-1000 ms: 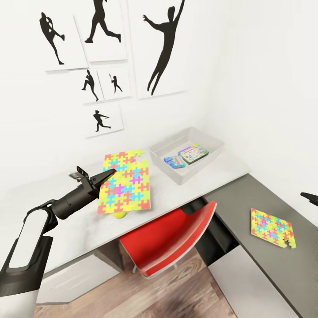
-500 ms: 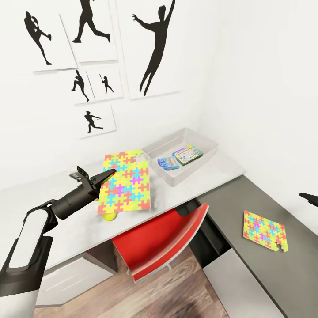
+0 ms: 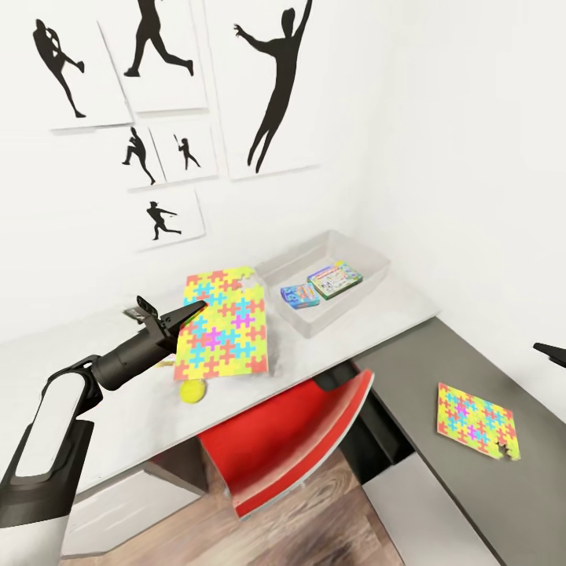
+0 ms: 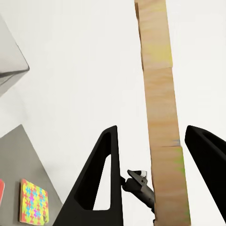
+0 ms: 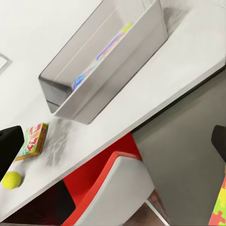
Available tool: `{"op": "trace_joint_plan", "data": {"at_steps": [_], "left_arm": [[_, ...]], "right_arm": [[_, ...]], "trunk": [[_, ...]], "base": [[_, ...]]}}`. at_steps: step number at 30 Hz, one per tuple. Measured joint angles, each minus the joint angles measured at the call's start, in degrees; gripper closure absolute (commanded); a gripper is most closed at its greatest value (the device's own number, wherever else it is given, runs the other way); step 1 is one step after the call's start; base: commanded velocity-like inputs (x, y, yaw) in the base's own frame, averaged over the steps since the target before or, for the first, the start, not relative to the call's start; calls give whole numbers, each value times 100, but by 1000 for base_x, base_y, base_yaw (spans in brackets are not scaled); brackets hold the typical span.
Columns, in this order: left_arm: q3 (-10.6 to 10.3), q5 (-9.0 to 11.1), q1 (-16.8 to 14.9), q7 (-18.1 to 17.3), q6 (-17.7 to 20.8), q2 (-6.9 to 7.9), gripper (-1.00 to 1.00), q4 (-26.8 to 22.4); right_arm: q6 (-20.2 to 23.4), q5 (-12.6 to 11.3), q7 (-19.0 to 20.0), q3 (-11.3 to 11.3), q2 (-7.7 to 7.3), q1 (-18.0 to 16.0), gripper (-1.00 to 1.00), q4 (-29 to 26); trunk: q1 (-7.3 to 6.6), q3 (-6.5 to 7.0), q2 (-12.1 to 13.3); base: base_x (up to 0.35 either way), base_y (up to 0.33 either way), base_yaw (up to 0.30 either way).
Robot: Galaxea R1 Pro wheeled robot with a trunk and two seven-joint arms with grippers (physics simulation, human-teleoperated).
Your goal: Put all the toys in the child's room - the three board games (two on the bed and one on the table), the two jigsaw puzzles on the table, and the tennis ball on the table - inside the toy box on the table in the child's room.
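Puzzle box point(image 3: 222, 325), the square one with the coloured piece pattern, is clamped edge-on in the left gripper point(image 3: 187, 311), lifted off the counter point(image 3: 94, 393) and hanging tilted, long face toward the head camera. Left wrist view shows its thin brown edge point(image 4: 162, 122) running straight up between the jaws, so they're closed on it.

Toy box point(image 3: 326, 279) sits at the counter's far right corner against the wall, up and to the right of the held puzzle, near but not touching. Its long axis runs diagonally along the counter's back edge. Two printed game boxes point(image 3: 322, 284) already lie inside.

Tennis ball point(image 3: 191, 391) sits on the counter near the front edge, just below the held puzzle. A Skip-Bo box point(image 5: 32, 140) lies on the counter near it, seen from the right wrist.

Second puzzle point(image 3: 477, 417) lies flat on the lower dark cabinet top, well apart to the right.

Right jaws look spread in their wrist view, nothing between them.

Left arm is clearly the nearer one; my guess is the move is a swing right and over the bin's near rim, then flatten the puzzle before release.
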Motion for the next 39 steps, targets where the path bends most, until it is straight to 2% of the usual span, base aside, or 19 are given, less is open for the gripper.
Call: {"op": "trace_joint_plan", "data": {"at_steps": [7,20,25,27,29,32,39], "left_arm": [[4,-5,0,-8,-1,3,100,0],[0,-10,1,9,-9,-1,100,0],[6,-22,94,-8,-10,16,100,0],[10,-20,138,-11,-10,24,100,0],[18,-24,202,-17,-11,47,100,1],[40,-27,258,-18,-11,62,100,1],[71,-26,319,-6,-10,76,100,0]], "right_arm": [[0,0,-5,5,6,-1,-100,0],[0,3,0,-13,7,0,-100,0],[0,3,0,21,9,-2,-100,0],[0,3,0,84,21,-4,-100,-2],[0,5,1,307,99,-6,-100,-1],[-69,7,3,460,153,-8,-100,0],[-186,14,6,601,197,-9,-100,0]], "trunk": [[3,0,1],[3,0,1],[3,0,1],[3,0,1],[3,0,1],[3,0,1],[3,0,1]], "base": [[175,0,0],[16,0,0],[1,0,0],[0,0,0],[0,0,0],[0,0,0],[5,0,0]]}}
